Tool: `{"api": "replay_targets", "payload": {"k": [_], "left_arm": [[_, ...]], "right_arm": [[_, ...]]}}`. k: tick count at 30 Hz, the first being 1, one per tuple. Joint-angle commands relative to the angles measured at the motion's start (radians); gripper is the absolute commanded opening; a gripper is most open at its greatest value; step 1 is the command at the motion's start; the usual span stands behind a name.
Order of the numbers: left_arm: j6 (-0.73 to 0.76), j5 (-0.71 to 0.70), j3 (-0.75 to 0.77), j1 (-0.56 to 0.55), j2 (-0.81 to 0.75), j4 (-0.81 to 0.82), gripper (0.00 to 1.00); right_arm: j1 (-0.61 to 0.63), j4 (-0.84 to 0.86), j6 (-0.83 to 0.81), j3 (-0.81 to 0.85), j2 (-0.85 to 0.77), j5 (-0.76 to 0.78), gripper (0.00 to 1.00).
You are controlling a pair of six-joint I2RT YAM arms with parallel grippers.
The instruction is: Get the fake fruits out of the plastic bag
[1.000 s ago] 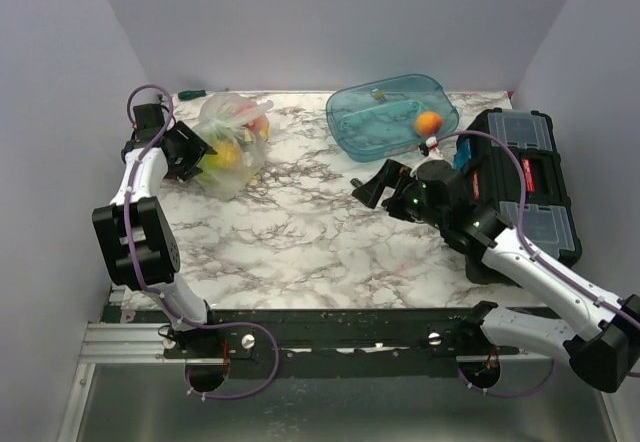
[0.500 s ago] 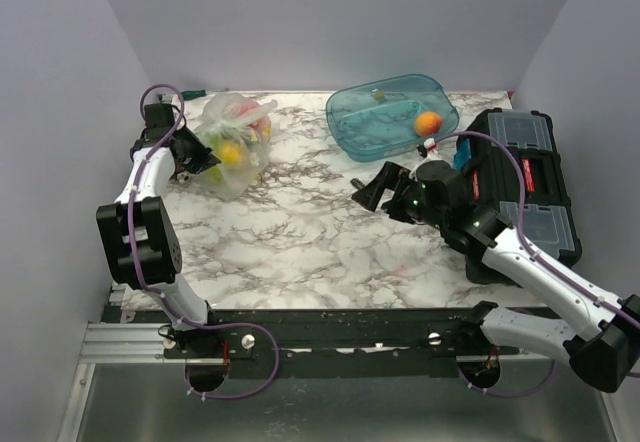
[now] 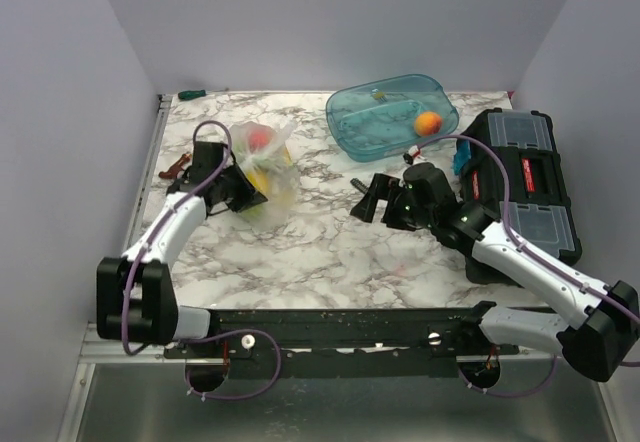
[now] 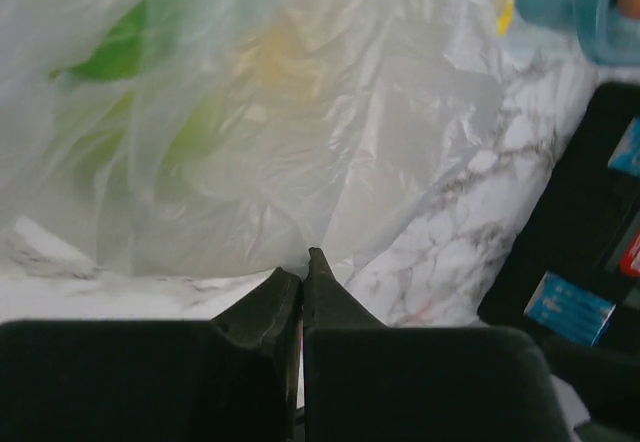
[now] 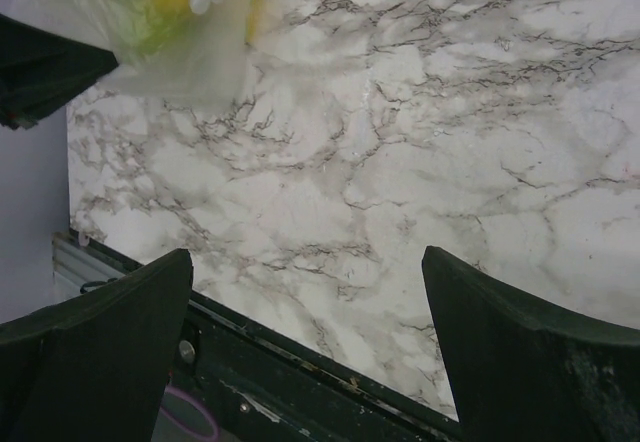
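Observation:
The plastic bag [image 3: 270,174] lies on the left half of the marble table, crinkled and see-through. Inside it show the fake fruits: a red one [image 3: 258,140], a yellow one [image 3: 261,176] and, in the left wrist view, a green one [image 4: 128,48]. My left gripper [image 3: 244,195] is shut at the bag's near-left edge; in its wrist view the closed tips [image 4: 303,267] pinch the film of the bag [image 4: 260,132]. My right gripper [image 3: 365,200] hovers mid-table, open and empty, to the right of the bag. In the right wrist view the gripper [image 5: 305,262] faces bare marble, with the bag [image 5: 170,32] at top left.
A teal see-through tub [image 3: 352,103] at the back holds an orange ball [image 3: 428,122]. A black toolbox [image 3: 522,177] fills the right side. A green-handled tool [image 3: 191,94] lies at the back left corner, and a small reddish item [image 3: 176,170] sits by the left edge.
My left gripper shut on the bag and pulled it from the back left corner toward the table's near middle. The right arm lowered slightly.

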Motion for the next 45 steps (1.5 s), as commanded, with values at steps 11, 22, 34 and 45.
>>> {"api": "replay_targets", "payload": {"k": [11, 22, 34, 45], "left_arm": [[-0.024, -0.067, -0.356, -0.535, -0.363, 0.028, 0.0], [-0.026, -0.159, -0.3, -0.811, -0.362, 0.021, 0.0], [0.146, -0.246, -0.134, -0.813, -0.5, -0.151, 0.54], [0.237, -0.589, 0.088, -0.818, -0.321, -0.369, 0.57]], "right_arm": [[0.009, 0.134, -0.073, -0.084, 0.074, -0.121, 1.0], [0.012, 0.176, -0.081, -0.125, 0.013, -0.112, 1.0], [0.025, 0.257, -0.053, -0.145, -0.001, -0.158, 1.0], [0.031, 0.285, -0.039, -0.093, 0.027, -0.162, 1.0]]}}
